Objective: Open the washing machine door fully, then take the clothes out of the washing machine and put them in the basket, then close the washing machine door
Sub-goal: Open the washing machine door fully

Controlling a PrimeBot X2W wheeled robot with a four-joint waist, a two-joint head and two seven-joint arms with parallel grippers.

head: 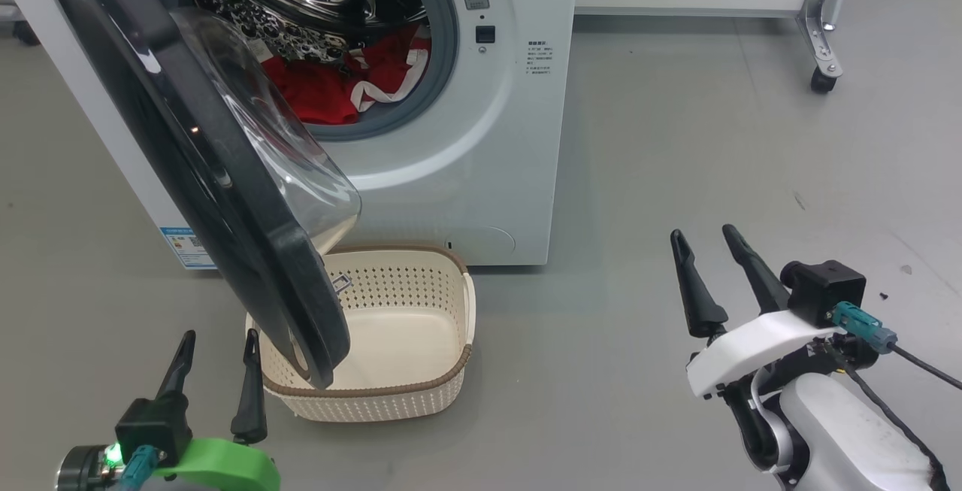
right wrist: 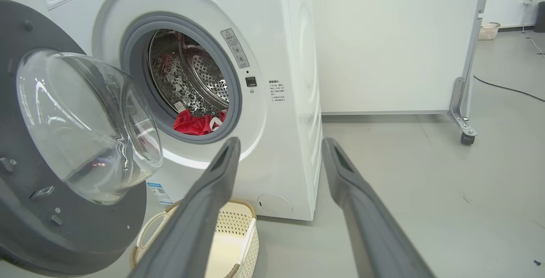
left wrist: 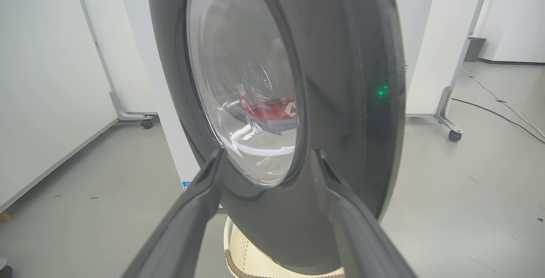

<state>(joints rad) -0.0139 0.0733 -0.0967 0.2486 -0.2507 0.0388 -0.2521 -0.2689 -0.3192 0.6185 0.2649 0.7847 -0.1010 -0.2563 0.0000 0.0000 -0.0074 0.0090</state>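
Observation:
The white washing machine point(head: 511, 137) stands ahead with its door point(head: 188, 175) swung partly out to the left, the black rim and glass bowl hanging over the basket point(head: 406, 288). Red clothes point(head: 331, 89) with white trim lie low in the steel drum. The cream basket sits on the floor in front of the machine, with nothing inside. My left gripper point(head: 219, 334) is open, just left of the door's lower edge; the left wrist view faces the door's outer side point(left wrist: 340, 78). My right gripper point(head: 705, 234) is open and empty, out on the floor right of the machine. The right wrist view looks at the drum's clothes point(right wrist: 196, 122).
White partition panels on wheeled metal feet point(head: 823, 81) stand behind and to the right of the machine. A cable point(left wrist: 498, 112) runs across the grey floor at the far right. Open floor lies between my right gripper and the machine.

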